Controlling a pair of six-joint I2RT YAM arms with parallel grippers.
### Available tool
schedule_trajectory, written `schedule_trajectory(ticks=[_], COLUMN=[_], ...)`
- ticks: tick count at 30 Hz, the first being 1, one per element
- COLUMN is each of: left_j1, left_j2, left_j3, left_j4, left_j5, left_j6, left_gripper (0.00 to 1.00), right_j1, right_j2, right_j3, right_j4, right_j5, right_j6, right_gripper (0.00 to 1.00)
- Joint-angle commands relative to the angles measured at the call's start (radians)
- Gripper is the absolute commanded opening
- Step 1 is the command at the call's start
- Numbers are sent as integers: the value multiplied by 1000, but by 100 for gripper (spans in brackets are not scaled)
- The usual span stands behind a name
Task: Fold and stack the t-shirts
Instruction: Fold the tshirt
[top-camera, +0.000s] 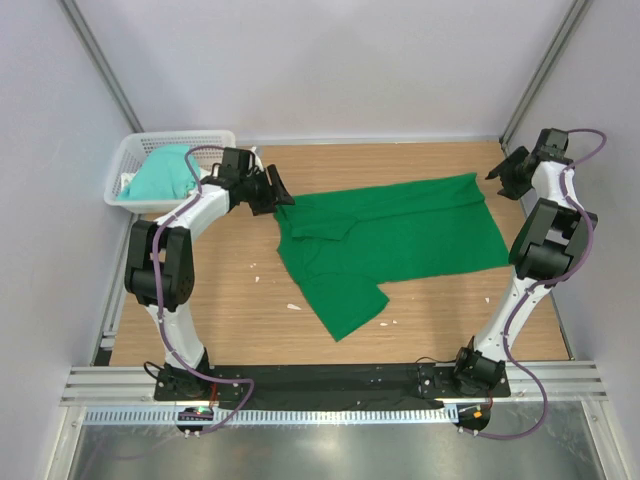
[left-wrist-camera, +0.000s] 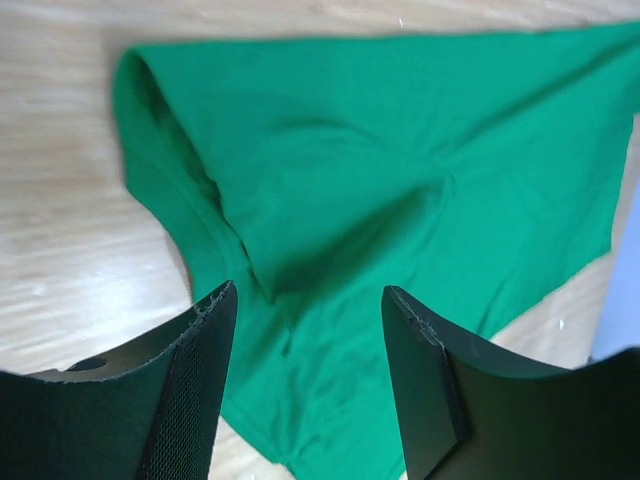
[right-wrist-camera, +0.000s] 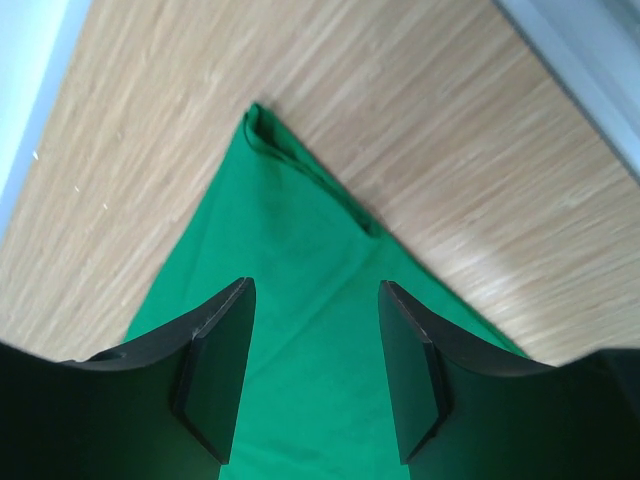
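Nearest item, left wrist view: left gripper (left-wrist-camera: 307, 292), black fingers (left-wrist-camera: 190, 390) parted wide, nothing held between them. It hangs above a rumpled part of the emerald green t-shirt (left-wrist-camera: 400, 170), not touching it as far as can be told; a folded edge of the cloth runs down the left of that view.

Right wrist view: right gripper (right-wrist-camera: 315, 287), jaws likewise apart and empty. A hemmed corner of the green cloth (right-wrist-camera: 290, 300) lies beneath, pointing away from the fingers, with bare wood on either side.

Top view, items in order from near to far:
- Metal rail (top-camera: 330, 385) at the near edge, carrying both arm bases.
- Table (top-camera: 230, 310), light wood grain, with a few small white flecks (top-camera: 294, 306) near the shirt.
- The emerald green t-shirt (top-camera: 400, 235), spread flat across the middle, long side running left to right; one flap reaches toward the near edge on its left half (a shallow crease shows close to the far-left corner).
- The left gripper (top-camera: 275, 190) over the shirt's far-left corner.
- The right gripper (top-camera: 497, 172) just beyond the shirt's far-right corner.
- White lattice basket (top-camera: 180, 137) in the far-left corner of the table, just beside the left arm.
- Mint-teal t-shirt (top-camera: 165, 175), bunched inside that basket, well apart from the green one
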Motion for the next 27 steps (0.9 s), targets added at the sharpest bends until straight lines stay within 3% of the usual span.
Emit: schedule_trajectory(ticks=[1, 5, 8, 27], left_j1=[-11, -27, -44, -88], left_j2=[-29, -22, -33, 33], left_j3=[-46, -93, -116, -87], left_j4=[-15, -15, -2, -13], left_j5=[91, 115, 107, 65], left_j6=[-1, -89, -129, -120], left_gripper=[61, 64, 57, 56], right_j1=[21, 33, 44, 58], right_j2=[-49, -76, -89, -72], right_j3=[-48, -89, -115, -135], right_j4=[-7, 6, 15, 33], right_j5=[-35, -49, -57, -75], right_j6=[-30, -30, -30, -41], right_gripper=[58, 58, 58, 58])
